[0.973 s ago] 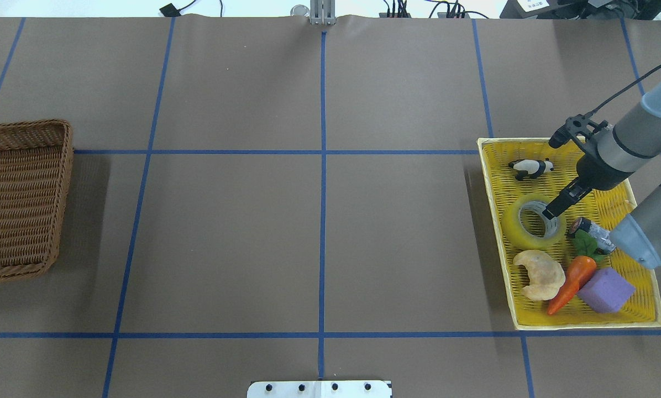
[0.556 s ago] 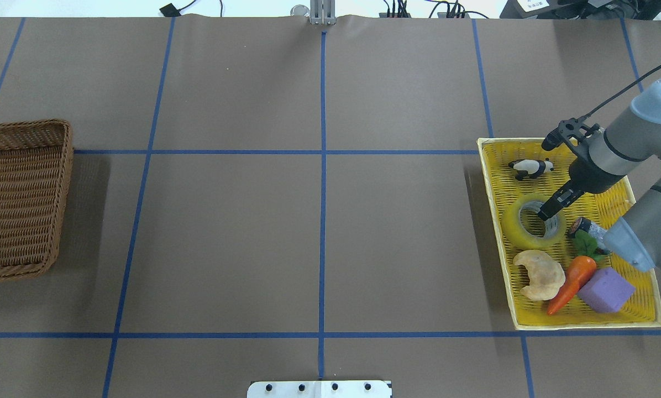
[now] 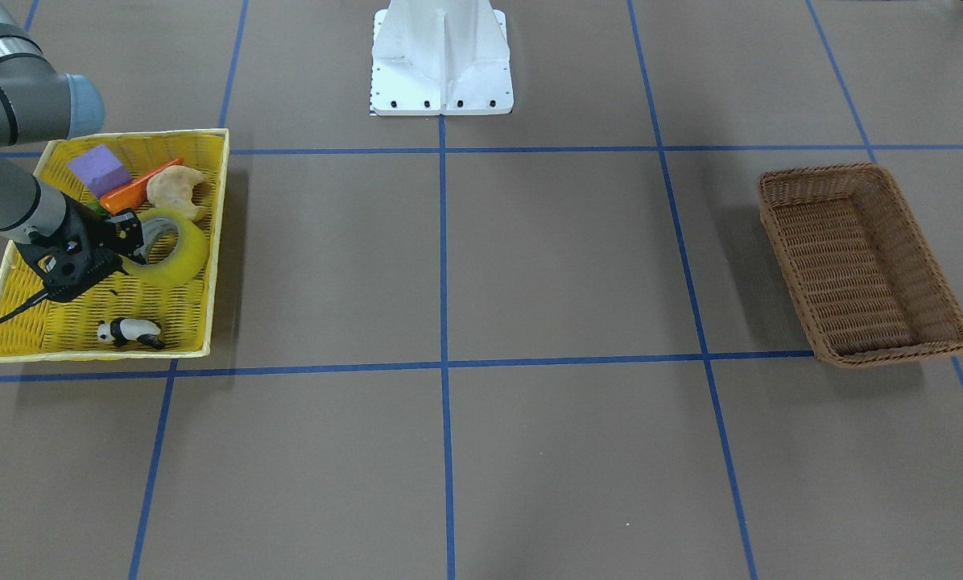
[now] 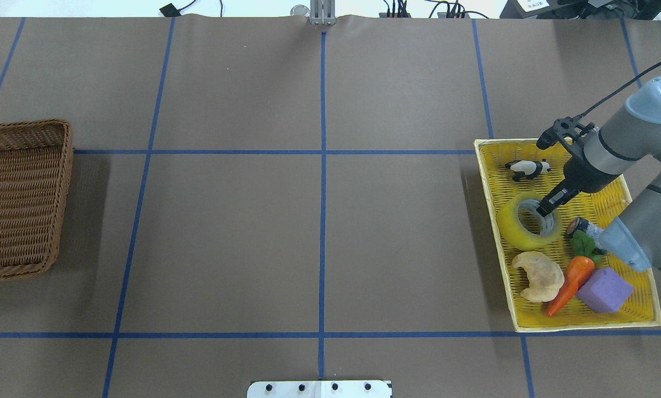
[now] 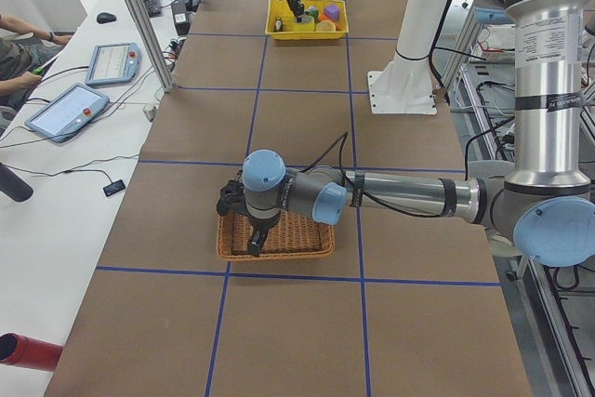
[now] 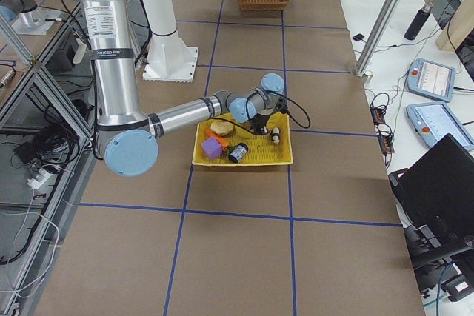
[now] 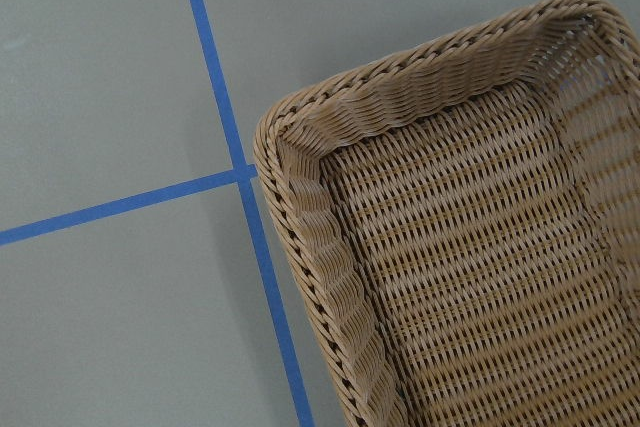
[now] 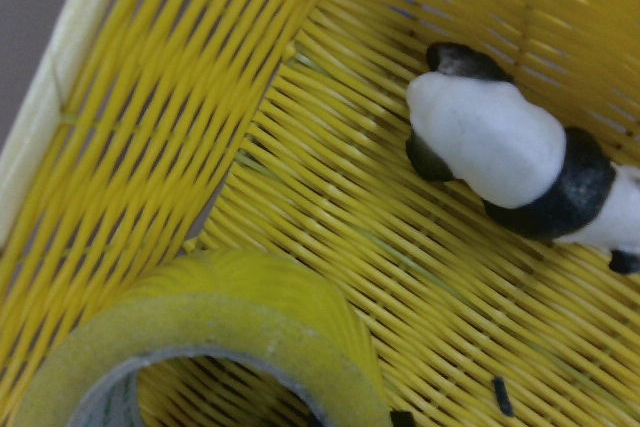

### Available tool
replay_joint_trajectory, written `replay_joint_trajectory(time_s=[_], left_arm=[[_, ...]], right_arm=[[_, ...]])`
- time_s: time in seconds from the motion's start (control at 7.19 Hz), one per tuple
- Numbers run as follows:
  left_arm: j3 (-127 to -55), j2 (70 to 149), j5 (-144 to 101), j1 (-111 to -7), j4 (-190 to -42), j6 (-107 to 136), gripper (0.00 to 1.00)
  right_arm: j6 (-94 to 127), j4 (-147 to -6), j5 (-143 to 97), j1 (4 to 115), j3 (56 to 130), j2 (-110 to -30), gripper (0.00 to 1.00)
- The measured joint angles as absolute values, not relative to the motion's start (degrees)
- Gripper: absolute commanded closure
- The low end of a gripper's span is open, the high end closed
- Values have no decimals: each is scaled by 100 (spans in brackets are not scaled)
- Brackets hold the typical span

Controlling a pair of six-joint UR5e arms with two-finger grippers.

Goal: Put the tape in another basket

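yellow tape (image 4: 510,225) one, brown basket (image 4: 21,199) one

Round the tape (image 4: 510,228) I meet the panda (image 4: 526,167) beyond, the bun (image 4: 539,275) nearer me, the tray wall (image 4: 489,182) leftward; overhead lies open.

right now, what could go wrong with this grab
1. The right gripper seems to pinch only one wall of the tape, so it may swing or slip on the long carry to the brown basket.
2. The tilted tape could drag the yellow tray or bump the bread.
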State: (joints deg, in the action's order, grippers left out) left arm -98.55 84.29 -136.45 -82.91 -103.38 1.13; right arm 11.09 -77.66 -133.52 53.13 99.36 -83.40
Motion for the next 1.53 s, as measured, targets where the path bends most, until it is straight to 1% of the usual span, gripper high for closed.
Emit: replay_joint_trajectory(time_s=[0.42, 0.7, 0.97, 1.25, 1.53], left_arm=[[-9850, 8429, -13750, -8288, -10339, 114, 2], [-9850, 8433, -13757, -8288, -10336, 114, 2], [-9852, 8452, -13762, -8288, -10336, 120, 2], [-9862, 8462, -13766, -8288, -10336, 123, 2], [-9877, 8464, -13796, -8288, -10336, 131, 2]], right_arm=[[1136, -8091, -14164, 5907, 10179, -8098, 100], [1892, -8001, -14708, 6033, 10317, -7968, 100], [3781, -6966, -14868, 5850, 10453, -7873, 100], [5756, -5487, -14549, 5312, 10439, -7834, 100], [7359, -4428, -14049, 4851, 10441, -7704, 100]])
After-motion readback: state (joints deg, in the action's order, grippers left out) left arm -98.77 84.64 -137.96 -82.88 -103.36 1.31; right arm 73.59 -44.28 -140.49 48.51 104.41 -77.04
